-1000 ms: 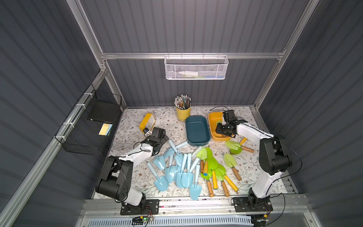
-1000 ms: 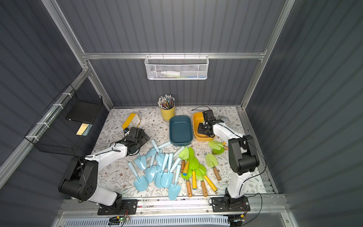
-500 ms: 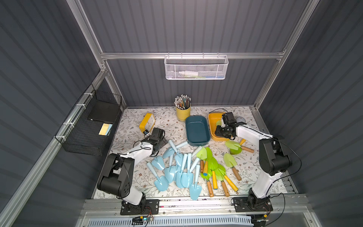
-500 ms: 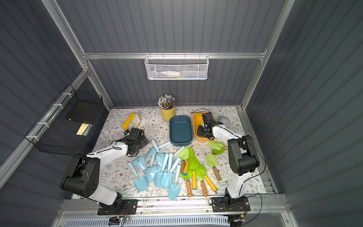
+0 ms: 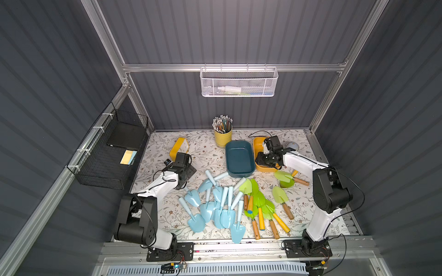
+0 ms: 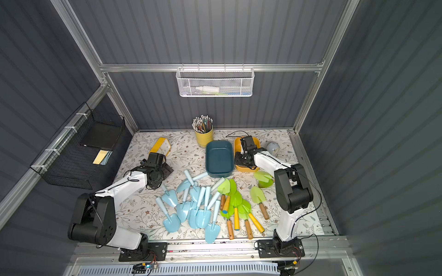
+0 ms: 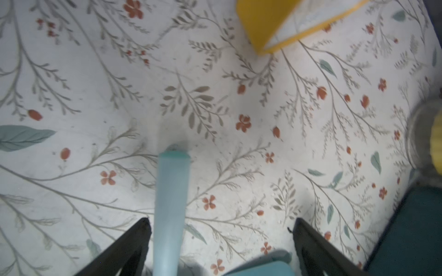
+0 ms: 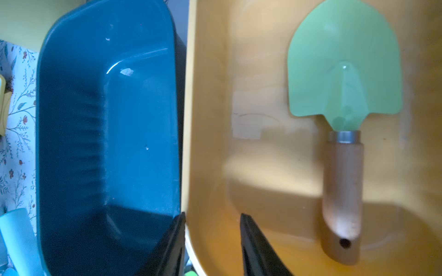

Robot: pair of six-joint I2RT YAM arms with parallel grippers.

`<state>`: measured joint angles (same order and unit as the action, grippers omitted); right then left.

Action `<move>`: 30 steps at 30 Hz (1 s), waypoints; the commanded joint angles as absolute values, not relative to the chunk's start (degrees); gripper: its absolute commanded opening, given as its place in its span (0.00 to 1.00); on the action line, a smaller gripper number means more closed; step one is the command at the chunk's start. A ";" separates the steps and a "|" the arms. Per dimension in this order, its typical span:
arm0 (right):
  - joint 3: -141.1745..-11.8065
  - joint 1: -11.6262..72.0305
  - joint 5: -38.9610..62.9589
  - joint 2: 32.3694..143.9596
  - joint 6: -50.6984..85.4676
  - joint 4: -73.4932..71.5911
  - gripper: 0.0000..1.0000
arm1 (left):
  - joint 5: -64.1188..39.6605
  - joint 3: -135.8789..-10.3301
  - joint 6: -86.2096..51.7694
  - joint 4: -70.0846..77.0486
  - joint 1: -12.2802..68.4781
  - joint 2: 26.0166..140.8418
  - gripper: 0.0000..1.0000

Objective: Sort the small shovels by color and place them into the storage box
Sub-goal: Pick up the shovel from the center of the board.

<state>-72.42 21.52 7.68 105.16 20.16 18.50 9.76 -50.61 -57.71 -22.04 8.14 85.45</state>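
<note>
Your reference is the glossy, round-cornered teal box [image 5: 239, 157]. Just beside its right wall stands one yellow box [image 8: 210, 119] of like shape. It holds one shovel [image 8: 344, 71] with a matte green spade blade, a metal collar and a brown wooden handle. Your right gripper [image 8: 212, 215] hovers over that shared edge, jaws narrowly parted, gripping nothing. In front of the teal box, the blue plastic shovels [image 5: 215, 205] and green-bladed shovels [image 5: 258, 200] overlap, so you get no exact count. Left of it, your left gripper [image 7: 221, 221] stands wide apart astride one tapered blue handle [image 7: 172, 191], unclamped.

Overhead stereo pair; two close, downward wrist views
</note>
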 commanded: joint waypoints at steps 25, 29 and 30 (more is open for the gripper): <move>-71.86 21.97 13.18 104.91 20.97 20.71 0.24 | -3.77 -40.44 -51.89 -14.19 4.88 94.18 0.25; -71.79 21.97 12.19 103.87 21.12 21.12 0.24 | -3.83 -43.93 -51.47 -12.02 5.09 96.49 0.09; -71.83 21.97 11.83 103.56 21.08 21.31 0.24 | -3.25 -45.77 -51.19 -11.51 5.63 97.34 0.05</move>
<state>-72.36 21.76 12.21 105.12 20.45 20.21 -2.00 -44.99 -52.14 -6.94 4.75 92.60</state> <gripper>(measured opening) 0.244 0.250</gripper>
